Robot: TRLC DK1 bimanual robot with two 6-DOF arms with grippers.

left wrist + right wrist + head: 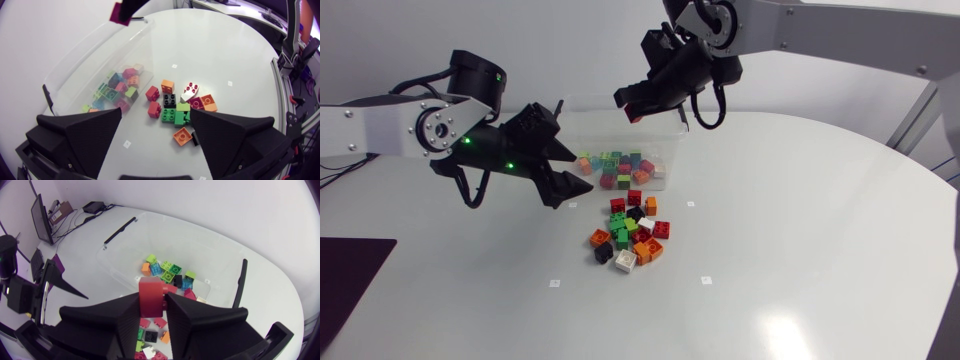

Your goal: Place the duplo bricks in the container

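Observation:
A loose pile of duplo bricks (630, 232) in red, green, orange, black and white lies on the white table. Just behind it stands the clear plastic container (672, 150) with several bricks (620, 168) inside. My right gripper (635, 110) hangs above the container's front side, shut on a red brick (150, 297). In the right wrist view the container (200, 232) lies mostly beyond that brick. My left gripper (576, 196) is open with nothing in it, at the container's left front corner. In the left wrist view the left gripper (156, 114) has the pile (177, 107) just ahead of its fingers.
Small white markers dot the table around the pile. The container's black handle clips (241, 282) stick up at its short ends. Open table stretches to the front and right of the pile. A dark mat (350, 285) lies at the front left edge.

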